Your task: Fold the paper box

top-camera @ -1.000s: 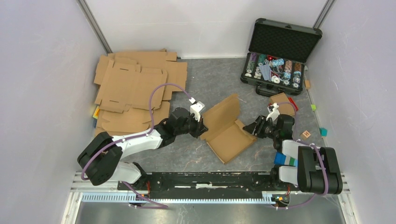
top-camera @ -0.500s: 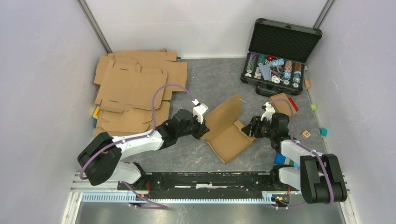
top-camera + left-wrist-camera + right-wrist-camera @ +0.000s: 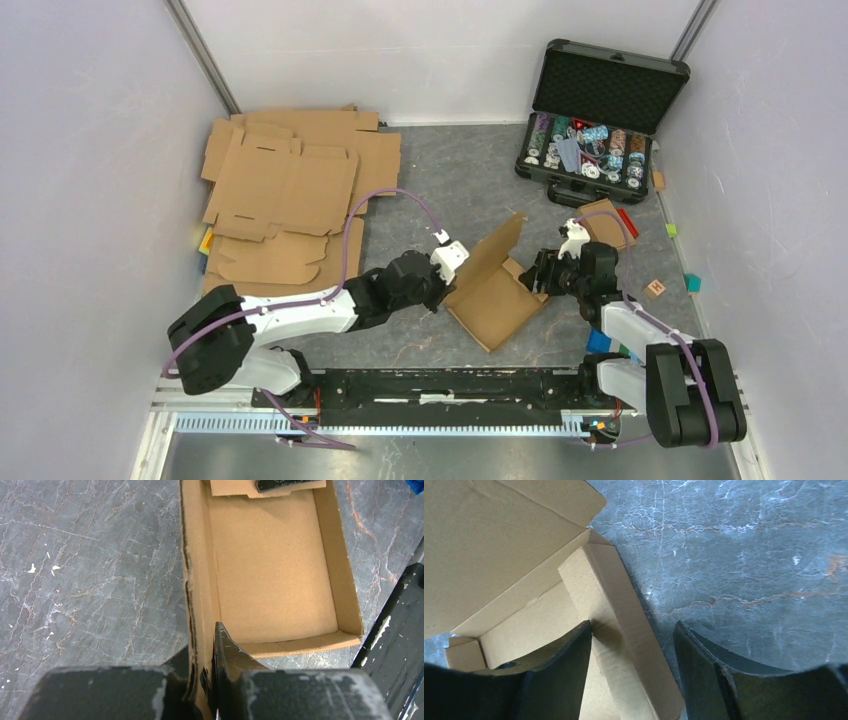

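Paper box (image 3: 497, 300) sits mid-tabletop (image 3: 440, 180) between both arms, mouth up. Left tool (image 3: 202, 680) pinches the 10 o'clock wall below the raised lid, steadying the box. Right tool (image 3: 631, 665) is spread, straddling the 3 o'clock wall, likely to tuck it. Long axis seems 8-to-2 o'clock.

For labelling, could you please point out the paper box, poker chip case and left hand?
paper box (image 3: 495, 300): top view, floor panel.
poker chip case (image 3: 610, 88): top view, open lid.
left hand (image 3: 441, 291): top view, fingertips.
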Action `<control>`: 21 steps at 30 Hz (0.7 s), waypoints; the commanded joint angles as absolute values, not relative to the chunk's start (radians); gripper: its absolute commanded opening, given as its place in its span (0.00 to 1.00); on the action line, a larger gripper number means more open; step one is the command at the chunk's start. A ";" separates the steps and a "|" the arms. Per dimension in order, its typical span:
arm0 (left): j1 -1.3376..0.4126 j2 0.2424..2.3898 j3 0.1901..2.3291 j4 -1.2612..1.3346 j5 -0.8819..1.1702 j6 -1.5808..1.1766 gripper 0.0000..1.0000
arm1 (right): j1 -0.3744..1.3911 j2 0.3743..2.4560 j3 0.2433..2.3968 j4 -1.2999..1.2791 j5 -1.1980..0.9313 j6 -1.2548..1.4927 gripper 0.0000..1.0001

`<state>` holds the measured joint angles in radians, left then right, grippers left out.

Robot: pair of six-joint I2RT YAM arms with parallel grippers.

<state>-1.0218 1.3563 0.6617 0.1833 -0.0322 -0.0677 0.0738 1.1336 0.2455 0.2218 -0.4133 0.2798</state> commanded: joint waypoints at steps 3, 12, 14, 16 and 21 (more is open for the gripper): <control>-1.087 1.339 0.737 0.126 -0.134 0.042 0.12 | 0.090 1.068 0.254 0.144 -0.273 0.228 0.70; -1.135 1.383 0.795 0.078 -0.147 0.074 0.11 | 0.145 1.059 0.275 0.098 -0.198 0.195 0.67; -1.139 1.388 0.801 0.074 -0.125 0.079 0.11 | 0.158 1.051 0.275 0.097 -0.185 0.189 0.67; -1.140 1.395 0.802 0.071 -0.110 0.082 0.10 | 0.168 1.051 0.279 0.090 -0.182 0.179 0.70; -1.140 1.418 0.810 0.061 -0.116 0.084 0.10 | 0.188 1.011 0.263 0.105 -0.186 0.170 0.81</control>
<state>-1.1301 1.3991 0.7708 0.0589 -0.1318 0.0357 0.1761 1.0424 0.2546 0.1246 -0.2264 0.2066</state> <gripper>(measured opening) 0.109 0.800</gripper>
